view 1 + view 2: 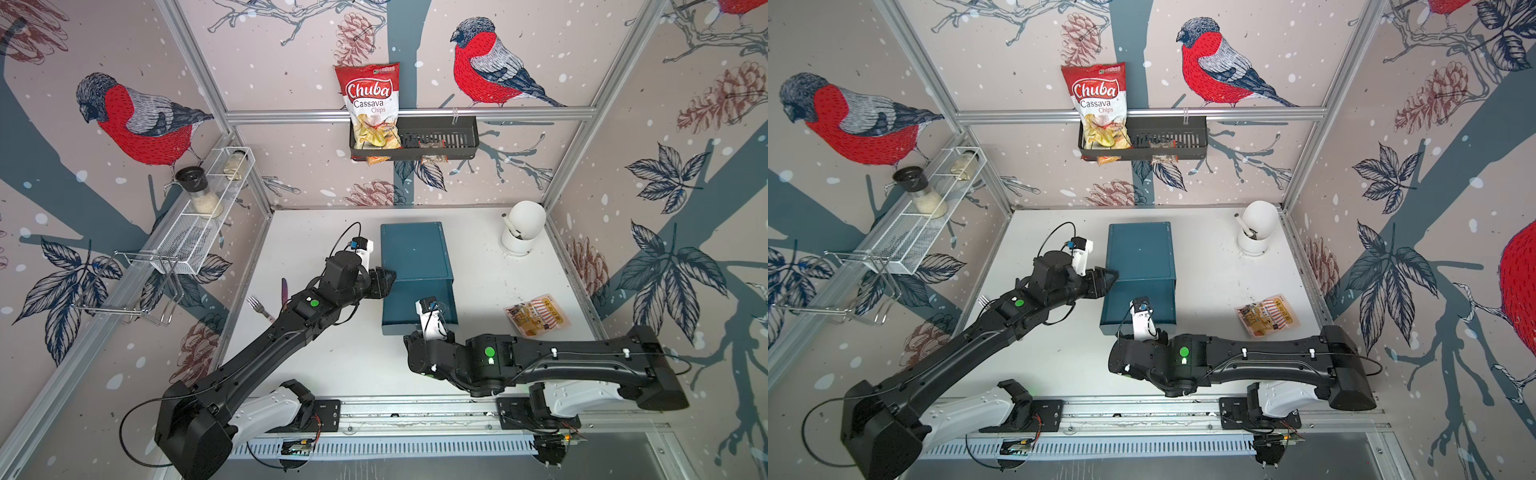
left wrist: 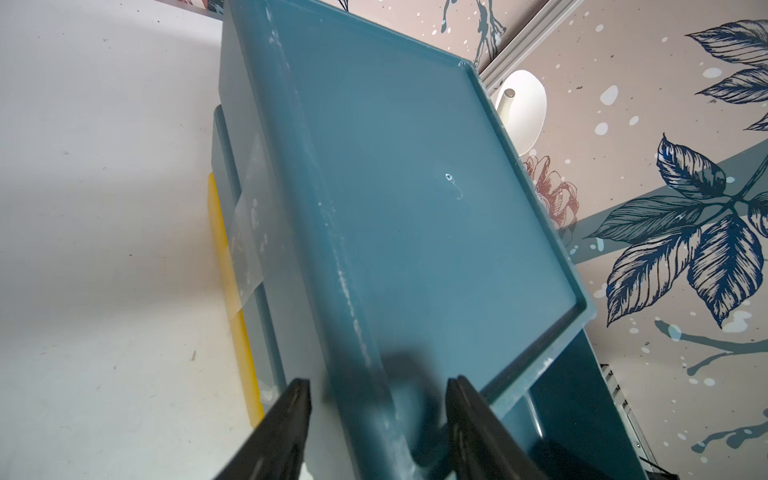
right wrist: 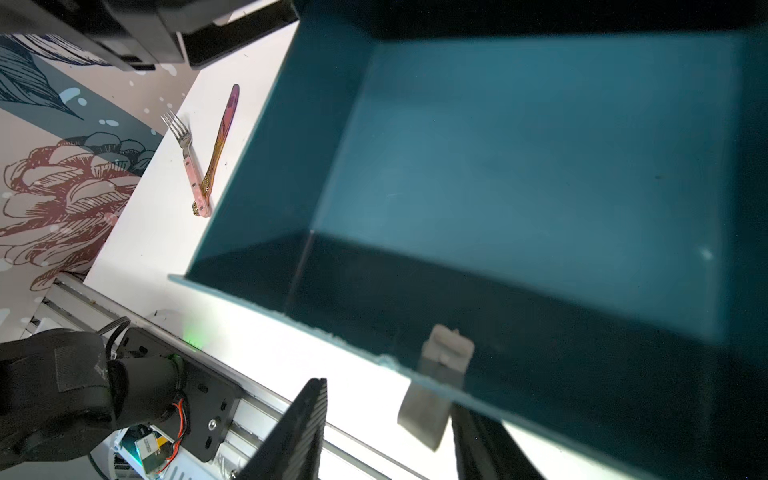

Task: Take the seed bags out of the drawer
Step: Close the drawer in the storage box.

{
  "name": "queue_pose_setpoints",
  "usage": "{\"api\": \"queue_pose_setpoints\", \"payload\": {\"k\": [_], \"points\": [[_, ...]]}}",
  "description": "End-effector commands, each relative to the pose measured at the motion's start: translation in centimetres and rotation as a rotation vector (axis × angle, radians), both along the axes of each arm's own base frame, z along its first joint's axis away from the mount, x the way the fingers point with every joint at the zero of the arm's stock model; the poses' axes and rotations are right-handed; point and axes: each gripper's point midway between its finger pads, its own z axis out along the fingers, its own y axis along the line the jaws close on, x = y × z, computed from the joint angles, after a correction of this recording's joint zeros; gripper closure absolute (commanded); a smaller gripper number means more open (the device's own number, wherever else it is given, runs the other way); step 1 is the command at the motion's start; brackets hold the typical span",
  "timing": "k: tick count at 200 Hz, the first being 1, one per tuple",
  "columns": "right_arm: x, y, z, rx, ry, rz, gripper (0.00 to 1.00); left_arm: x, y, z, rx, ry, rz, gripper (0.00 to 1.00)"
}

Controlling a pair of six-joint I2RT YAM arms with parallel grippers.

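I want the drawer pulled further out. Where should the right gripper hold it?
Probably the grey tab at the middle of the drawer front, approached from the robot's side. It alone sticks out; the rest of the front is flat and wide. The fingers of the right gripper stand either side of it.

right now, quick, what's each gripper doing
left gripper: open, jaws astride the cabinet edge
right gripper: open, jaws astride the drawer handle, nothing held

drawer [image 3: 498, 145]: smooth teal plastic, slight sheen | seed bag [image 1: 536, 314]: glossy film | table [image 1: 332, 357]: matt white, scuffed | fork [image 3: 188, 158]: shiny metal tines
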Motion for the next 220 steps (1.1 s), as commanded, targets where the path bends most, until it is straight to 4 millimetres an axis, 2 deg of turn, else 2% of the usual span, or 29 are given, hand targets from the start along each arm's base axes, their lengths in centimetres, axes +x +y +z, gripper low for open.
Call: {"api": "queue_pose_setpoints", "payload": {"k": [1,33,67,108,183,220], "points": [[0.8,1.2,1.1,0.037,-0.034,0.01,0.51,-0.4,-0.3,0.0,0.009,-0.011,-0.046,0.46],[3.1,1.3,1.2,0.06,-0.056,-0.046,0.6,-0.6,-0.1,0.1,0.019,-0.019,-0.046,0.48],[5.6,0.7,1.3,0.087,-0.07,-0.121,0.63,-0.7,0.3,0.1,0.033,-0.027,-0.041,0.49],[7.6,0.5,1.5,0.133,-0.08,-0.155,0.63,-1.1,0.3,0.1,0.026,-0.03,-0.049,0.51],[10.4,-0.6,0.1,0.159,-0.049,-0.221,0.63,-1.4,0.4,-0.2,0.021,-0.028,-0.053,0.52],[11.1,-0.8,-0.4,0.161,-0.042,-0.239,0.56,-1.5,0.4,-0.4,0.021,-0.024,-0.056,0.52]]}}
